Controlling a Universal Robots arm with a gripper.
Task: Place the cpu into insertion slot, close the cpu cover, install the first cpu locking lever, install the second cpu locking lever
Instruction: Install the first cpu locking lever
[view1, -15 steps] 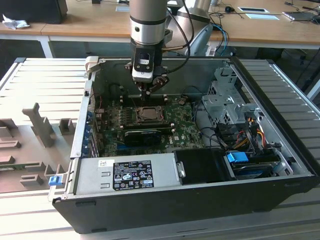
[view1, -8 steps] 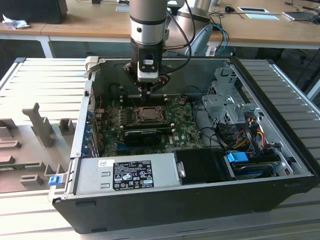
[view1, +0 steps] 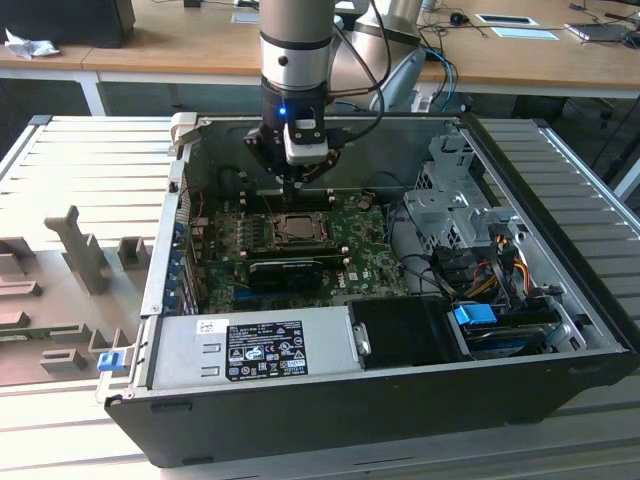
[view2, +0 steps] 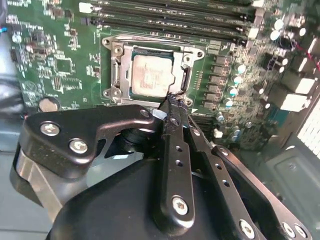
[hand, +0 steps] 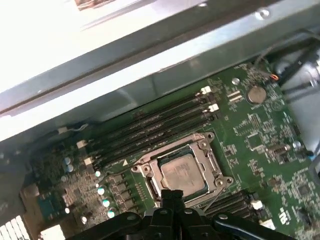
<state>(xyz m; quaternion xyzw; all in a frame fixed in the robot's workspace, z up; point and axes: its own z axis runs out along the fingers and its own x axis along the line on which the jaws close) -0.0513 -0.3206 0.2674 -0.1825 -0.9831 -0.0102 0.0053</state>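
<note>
Hovering low over the green board, your gripper (view2: 173, 101) had its fingers drawn together, tips at the edge of the cpu cover (view2: 155, 49); they pinched nothing. The cpu (view2: 150, 75) sat in the insertion slot (view2: 126, 75), framed by the flat cover.

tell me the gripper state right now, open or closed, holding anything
Gripper: shut, nothing visibly held, tips at the edge of the cpu cover.

An electronics lab: opened computer case (view1: 400, 410) on slatted metal bench (view1: 80, 160), cluttered desks (view1: 170, 45) behind.
</note>
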